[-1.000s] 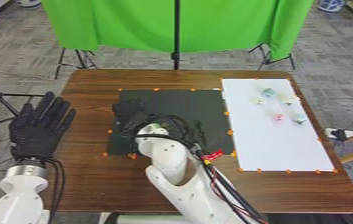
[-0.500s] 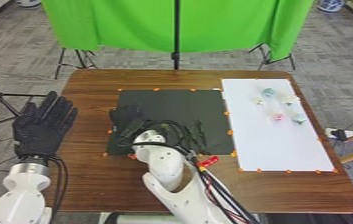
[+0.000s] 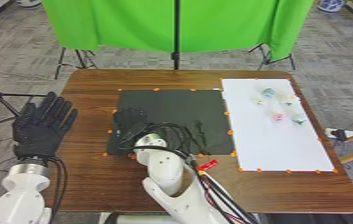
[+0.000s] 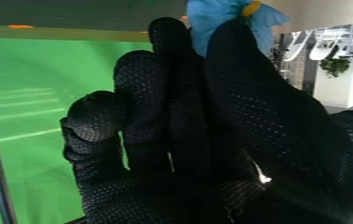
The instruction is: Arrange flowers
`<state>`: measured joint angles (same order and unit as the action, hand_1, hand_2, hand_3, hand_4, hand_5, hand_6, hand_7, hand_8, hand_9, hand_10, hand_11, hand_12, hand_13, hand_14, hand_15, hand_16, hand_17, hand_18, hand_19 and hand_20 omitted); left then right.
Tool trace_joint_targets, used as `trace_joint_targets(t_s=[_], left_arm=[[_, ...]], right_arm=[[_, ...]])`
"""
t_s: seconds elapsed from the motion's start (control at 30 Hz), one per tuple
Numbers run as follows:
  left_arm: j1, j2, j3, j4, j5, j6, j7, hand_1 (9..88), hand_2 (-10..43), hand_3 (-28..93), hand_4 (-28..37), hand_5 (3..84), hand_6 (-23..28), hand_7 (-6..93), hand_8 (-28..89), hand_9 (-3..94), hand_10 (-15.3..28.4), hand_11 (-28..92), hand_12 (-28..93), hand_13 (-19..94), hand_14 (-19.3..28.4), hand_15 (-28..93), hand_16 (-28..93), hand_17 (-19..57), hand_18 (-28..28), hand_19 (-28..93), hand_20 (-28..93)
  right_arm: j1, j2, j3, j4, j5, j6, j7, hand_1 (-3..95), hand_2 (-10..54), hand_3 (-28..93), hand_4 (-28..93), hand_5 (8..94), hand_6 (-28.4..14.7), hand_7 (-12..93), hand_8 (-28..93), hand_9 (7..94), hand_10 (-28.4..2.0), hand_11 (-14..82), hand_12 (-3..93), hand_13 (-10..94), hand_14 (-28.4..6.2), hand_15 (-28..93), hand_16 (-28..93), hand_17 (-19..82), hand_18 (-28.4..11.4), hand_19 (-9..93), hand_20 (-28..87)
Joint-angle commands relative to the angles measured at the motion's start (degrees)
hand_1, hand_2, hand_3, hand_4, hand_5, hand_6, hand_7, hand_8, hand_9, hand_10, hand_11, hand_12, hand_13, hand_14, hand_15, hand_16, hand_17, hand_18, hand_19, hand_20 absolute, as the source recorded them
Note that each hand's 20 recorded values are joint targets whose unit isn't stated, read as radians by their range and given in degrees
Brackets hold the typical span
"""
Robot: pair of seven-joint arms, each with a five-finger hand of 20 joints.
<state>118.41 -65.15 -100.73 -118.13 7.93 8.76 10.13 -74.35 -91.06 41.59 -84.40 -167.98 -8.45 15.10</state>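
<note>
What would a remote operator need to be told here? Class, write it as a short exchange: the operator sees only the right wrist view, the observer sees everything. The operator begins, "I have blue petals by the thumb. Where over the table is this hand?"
Observer: The right hand is over the black mat, near its left edge.
Operator: Are there other flowers about?
Observer: Yes, a pink flower and paler blossoms are on the white sheet, right of the mat.
Operator: Could the left hand get in my way?
Observer: Probably not; the left hand is at the left edge of the table, off the mat, its fingers straight.
</note>
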Motion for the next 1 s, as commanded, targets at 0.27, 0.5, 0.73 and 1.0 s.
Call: trace_joint_targets(t_s=[0.27, 0.5, 0.73, 1.0], left_arm=[[1.4, -1.06, -0.44, 0.28, -0.05, 0.72, -0.90, 33.2, 9.2, 76, -28.3, 46.2, 7.8, 17.9, -11, 40.1, 14.7, 28, 10, 29, 14.7, 47, -11, -3.3, 13.5, 36, 19], [1.2, -1.56, -0.37, 0.47, -0.04, 0.60, -1.56, 33.7, 9.3, 75, -28.3, 45.3, 8.1, 17.8, -11, 39.8, 14.8, 28, 10, 30, 15.1, 47, -10, -4.3, 14.8, 38, 19], [2.7, -3.53, -1.53, 0.22, 0.11, 0.40, -2.61, 32.7, 10.9, 74, -28.3, 44.6, 8.5, 17.6, -11, 39.4, 14.9, 28, 11, 31, 15.5, 47, -9, -5.0, 16.1, 41, 19], [3.5, -4.70, -1.86, 0.25, 0.53, -0.22, -2.44, 29.7, 13.9, 74, -28.3, 45.0, 8.4, 17.4, -11, 40.7, 15.4, 26, 12, 32, 16.3, 46, -8, -5.4, 16.8, 41, 18]], right_arm=[[-1.6, 2.2, -0.4, -3.4, -0.9, -2.2, 0.6, 60.3, -9.5, 74, -28, 65.4, -5.0, 17, -13, 71.4, -15.6, 19.0, 23.1, 64, -11.5, 61, 46, 38, -26.6, 91, 41], [-2.1, 2.4, 0.0, -5.4, 2.5, -1.6, 2.0, 57.2, -9.5, 74, -28, 61.6, -6.0, 14, -12, 67.3, -17.4, 21.1, 17.8, 62, -13.3, 63, 43, 37, -27.2, 90, 41], [-5.1, 6.4, 5.8, -13.7, 5.5, 2.6, 3.1, 55.9, -9.5, 74, -28, 58.7, -6.6, 13, -11, 63.1, -18.8, 19.6, 16.9, 60, -14.8, 63, 40, 37, -28.0, 92, 42], [-6.0, 14.6, 19.1, -20.4, 11.9, 4.3, 12.7, 59.0, -9.5, 75, -28, 58.7, -7.2, 14, -11, 60.4, -20.2, 19.0, 17.0, 57, -14.5, 62, 41, 37, -28.3, 93, 44]])
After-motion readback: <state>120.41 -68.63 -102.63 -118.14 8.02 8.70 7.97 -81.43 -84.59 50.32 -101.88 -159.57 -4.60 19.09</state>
